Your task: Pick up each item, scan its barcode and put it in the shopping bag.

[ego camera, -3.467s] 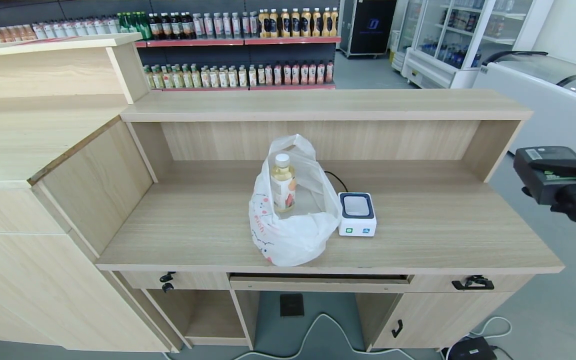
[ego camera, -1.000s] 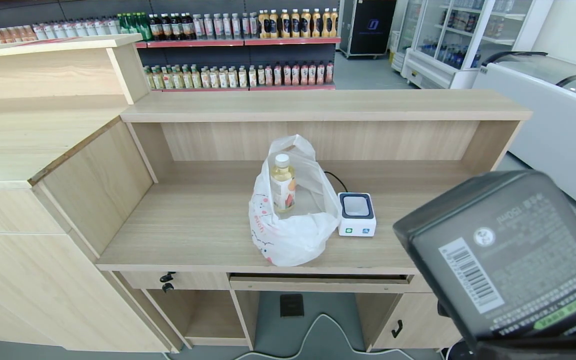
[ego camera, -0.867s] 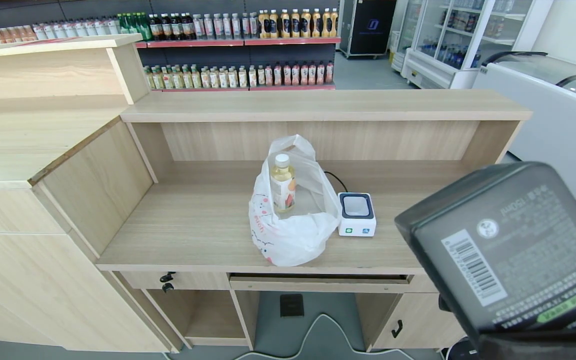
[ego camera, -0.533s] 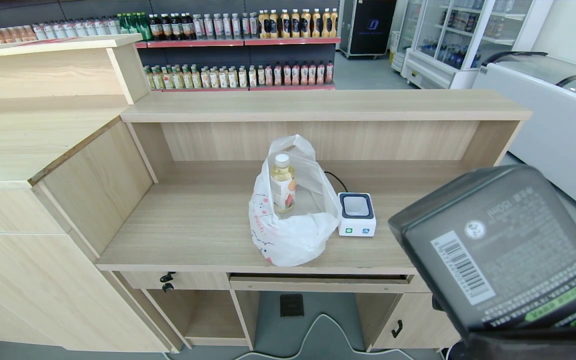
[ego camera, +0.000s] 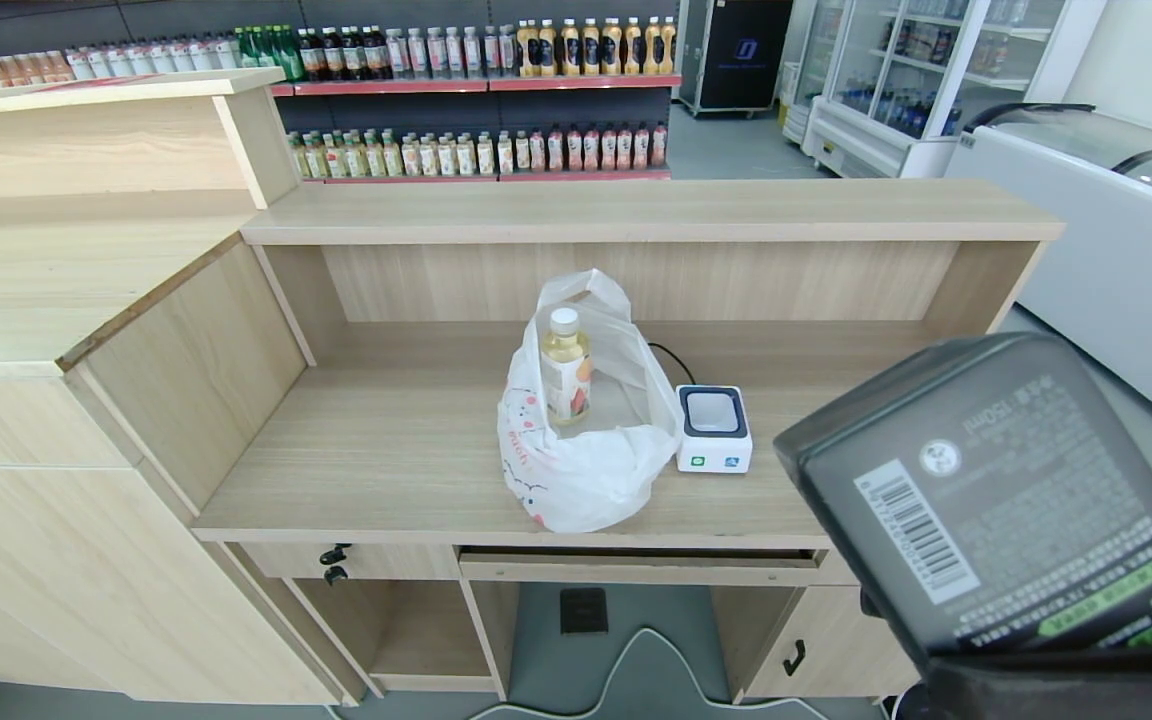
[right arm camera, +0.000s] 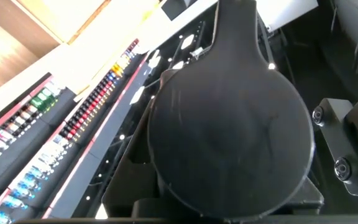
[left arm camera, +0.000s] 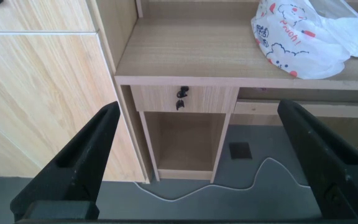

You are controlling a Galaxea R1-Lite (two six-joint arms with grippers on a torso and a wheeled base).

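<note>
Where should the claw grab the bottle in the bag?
Probably by the neck, just under the white cap, coming down from above. The bottle stands upright in the shopping bag, whose plastic surrounds its lower body, so the top is freest. The open left claw is free; the right claw holds the black pack.

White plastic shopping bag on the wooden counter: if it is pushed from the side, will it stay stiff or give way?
Probably floppy: the thin white plastic bag is crumpled and sagging. The pale drink bottle standing upright inside may tip if pushed.
</note>
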